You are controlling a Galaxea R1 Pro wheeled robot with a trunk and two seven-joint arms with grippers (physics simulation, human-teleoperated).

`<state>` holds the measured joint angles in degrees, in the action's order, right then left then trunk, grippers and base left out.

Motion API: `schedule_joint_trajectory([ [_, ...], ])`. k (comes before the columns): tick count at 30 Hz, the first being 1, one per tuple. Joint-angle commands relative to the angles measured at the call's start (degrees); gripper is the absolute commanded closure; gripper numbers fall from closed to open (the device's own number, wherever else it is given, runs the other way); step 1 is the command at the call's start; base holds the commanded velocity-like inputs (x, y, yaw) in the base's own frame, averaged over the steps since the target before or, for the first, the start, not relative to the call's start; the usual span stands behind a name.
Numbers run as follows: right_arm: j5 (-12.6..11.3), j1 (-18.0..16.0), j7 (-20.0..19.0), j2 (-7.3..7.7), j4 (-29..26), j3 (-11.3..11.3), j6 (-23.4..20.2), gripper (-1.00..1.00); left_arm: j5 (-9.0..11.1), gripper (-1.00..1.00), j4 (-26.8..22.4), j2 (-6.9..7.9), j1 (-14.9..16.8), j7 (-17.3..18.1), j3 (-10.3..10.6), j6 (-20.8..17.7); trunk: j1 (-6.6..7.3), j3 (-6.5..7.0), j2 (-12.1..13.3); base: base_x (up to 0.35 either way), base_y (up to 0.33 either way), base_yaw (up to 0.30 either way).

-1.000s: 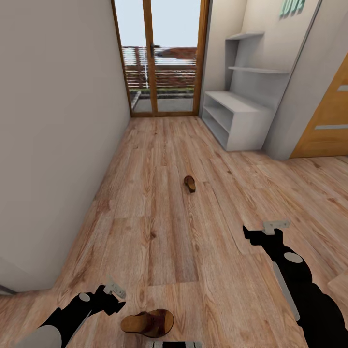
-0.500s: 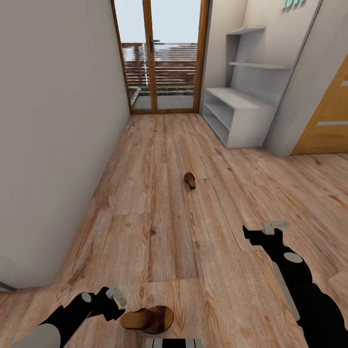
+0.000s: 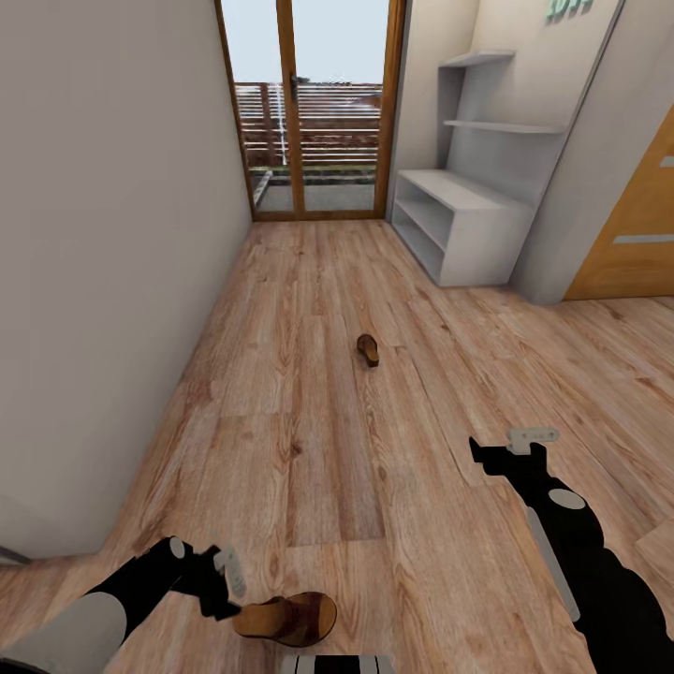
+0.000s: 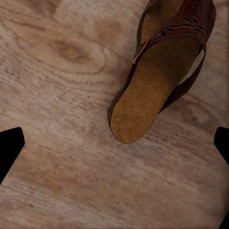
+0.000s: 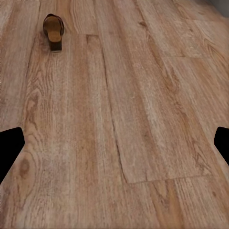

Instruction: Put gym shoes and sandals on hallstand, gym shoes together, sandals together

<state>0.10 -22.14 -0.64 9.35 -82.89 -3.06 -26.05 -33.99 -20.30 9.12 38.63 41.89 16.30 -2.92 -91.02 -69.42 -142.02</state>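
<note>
One brown sandal point(image 3: 285, 618) lies on the corridor floor point(image 3: 309, 440) just in front of my base. My left gripper point(image 3: 227, 588) hangs open right beside its heel end. In the left wrist view the sandal point(image 4: 162, 71) lies between and beyond the spread fingertips point(image 4: 9, 152) of the left gripper point(image 4: 117, 145). The other sandal point(image 3: 368, 350) lies farther down the corridor, and the right wrist view shows this sandal point(image 5: 53, 29) too. My right gripper point(image 3: 510, 446) is open over bare floor, and that gripper point(image 5: 114, 145) holds nothing. The hallstand point(image 3: 459, 220) stands at the far right. The gym shoes are out of view.
A white wall point(image 3: 94, 234) runs along the left. A glass door point(image 3: 314, 103) closes the corridor's far end. Thin grey wall shelves point(image 3: 501, 126) hang above the hallstand, and a wooden door point(image 3: 637, 234) is at the right.
My left gripper has turned and dropped closer to the near sandal's heel. The head view shifted slightly at first, then held. The right arm has not moved.
</note>
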Motion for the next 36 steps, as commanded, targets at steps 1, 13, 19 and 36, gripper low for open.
schedule_joint_trajectory([
  [1,0.0,0.0,-0.1,-0.02,-0.1,0.0,-0.3,-1.00,-0.4,-1.00,-0.2,0.02,0.3,0.8,0.0,-0.3,0.01,-0.05,0.0,0.000,0.000,0.000],
  [13,0.0,0.0,-0.1,-0.11,-0.1,-0.1,-0.3,-1.00,-1.1,-1.00,-0.4,-0.06,1.9,2.4,-0.2,-0.4,0.01,-0.13,0.0,0.000,0.000,0.000],
  [19,0.1,0.0,-0.1,-0.06,-0.1,-0.1,-0.3,-1.00,-0.9,-1.00,-2.1,-0.09,2.2,2.3,-0.4,-0.4,0.01,-0.46,0.0,0.000,0.000,0.000],
  [36,0.1,0.0,-0.1,0.05,-0.1,-0.2,-0.3,-1.00,-0.8,-1.00,-4.0,-0.63,1.9,2.3,-0.5,-0.6,-0.88,-4.46,-1.3,0.000,0.000,0.000],
])
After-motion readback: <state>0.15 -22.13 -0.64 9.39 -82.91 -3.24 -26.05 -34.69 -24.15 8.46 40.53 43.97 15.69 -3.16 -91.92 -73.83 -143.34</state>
